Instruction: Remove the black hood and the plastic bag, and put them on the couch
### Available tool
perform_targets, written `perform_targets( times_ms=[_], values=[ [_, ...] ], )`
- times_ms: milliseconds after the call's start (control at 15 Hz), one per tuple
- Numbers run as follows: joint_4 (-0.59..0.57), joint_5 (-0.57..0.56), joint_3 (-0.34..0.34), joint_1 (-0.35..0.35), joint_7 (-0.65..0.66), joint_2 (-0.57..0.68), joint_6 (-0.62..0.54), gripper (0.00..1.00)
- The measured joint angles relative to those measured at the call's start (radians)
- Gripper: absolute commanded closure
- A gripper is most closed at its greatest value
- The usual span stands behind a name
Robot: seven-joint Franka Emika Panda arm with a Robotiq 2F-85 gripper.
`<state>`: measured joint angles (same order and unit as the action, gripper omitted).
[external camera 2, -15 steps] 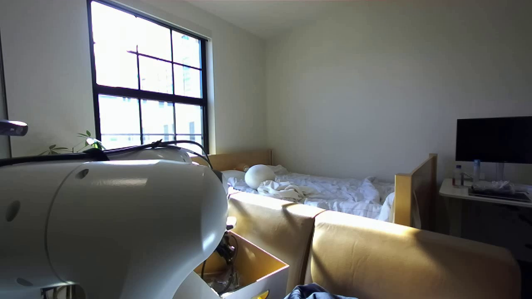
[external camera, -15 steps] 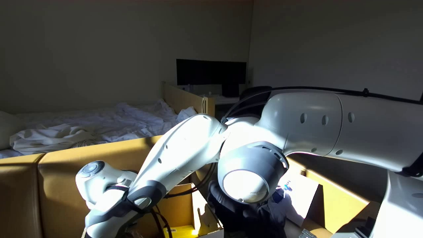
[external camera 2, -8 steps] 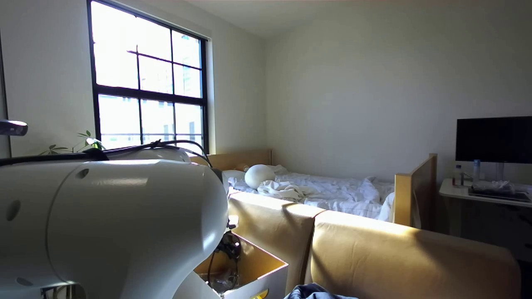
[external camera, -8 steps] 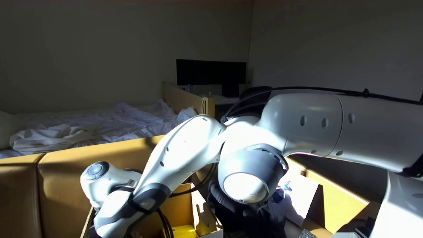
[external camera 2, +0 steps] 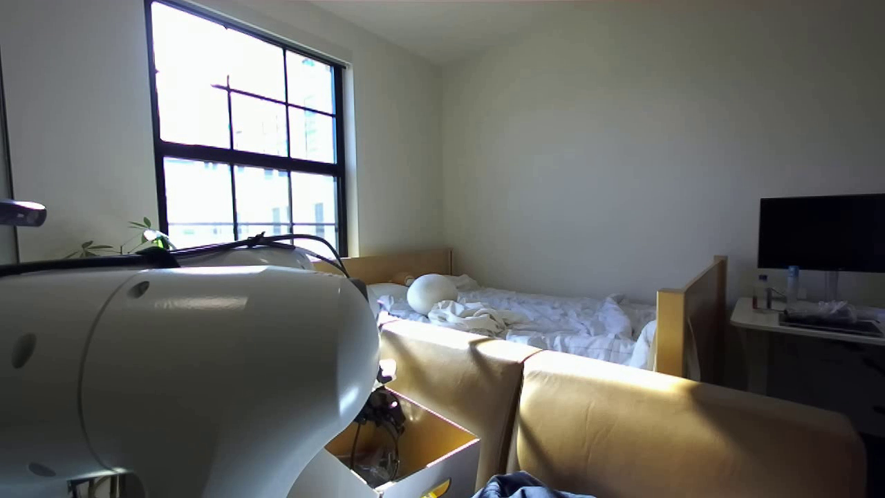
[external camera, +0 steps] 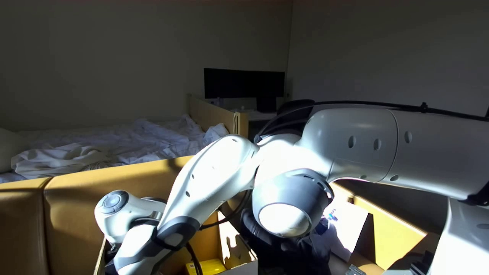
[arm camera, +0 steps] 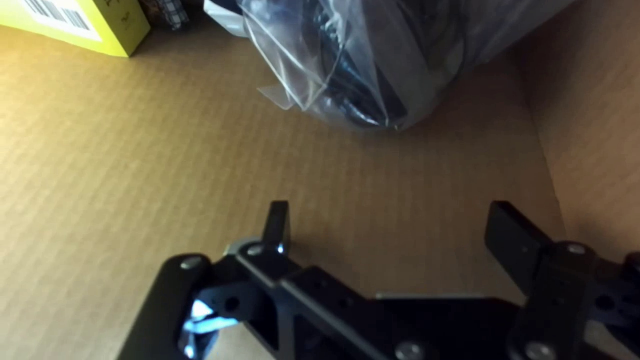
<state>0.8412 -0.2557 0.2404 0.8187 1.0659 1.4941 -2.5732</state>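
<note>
Wrist (external camera: 116,221) has shifted toward the middle of the box (external camera 2: 464,470) and slightly higher since a second ago; hood (external camera: 301,252) and couch (external camera 2: 664,429) look unchanged. Wrist view: gripper (arm camera: 389,215) stands with jaws spread wide, nothing between them, bare box floor beyond. Bag (arm camera: 360,65) lies inside the box, ahead of the jaws and apart from them.

Reading: bag is the outstanding item, and this looks like the approach to it. Hood lies outside the box, just beside it, in front of the couch back; probably placed already, though what it rests on is hidden.

Materials. Bag: thin clear film, glossy, sharply creased, a loose flap at its near edge, something dark and unidentifiable inside. Should crumple easily; a pinch on film alone may slip or tear. Box: corrugated board, faint parallel ribs across the floor, straight fold at the wall. Carton (arm camera: 100,22) on that floor: yellow, crisp-edged, barcode label. Hood: soft black cloth, slack, blue-grey folds in an exterior view. Couch: smooth tan, squarish back cushions.
</note>
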Motion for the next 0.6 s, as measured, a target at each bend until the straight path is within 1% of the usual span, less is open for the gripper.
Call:
perform_targets(
  times_ms=[67, 133, 267, 467, 600],
  values=[
    [0.001, 0.0, -0.011, -0.002, -0.004, 0.0, 0.0, 0.0],
    [0.003, 0.006, -0.039, -0.01, -0.029, 0.0, 0.004, 0.0],
    [0.013, 0.023, -0.125, -0.036, -0.103, -0.001, 0.028, 0.0],
    [0.021, 0.048, -0.23, -0.065, -0.189, -0.003, 0.132, 0.0],
    [0.02, 0.051, -0.261, -0.076, -0.227, -0.008, 0.215, 0.0]
  ],
)
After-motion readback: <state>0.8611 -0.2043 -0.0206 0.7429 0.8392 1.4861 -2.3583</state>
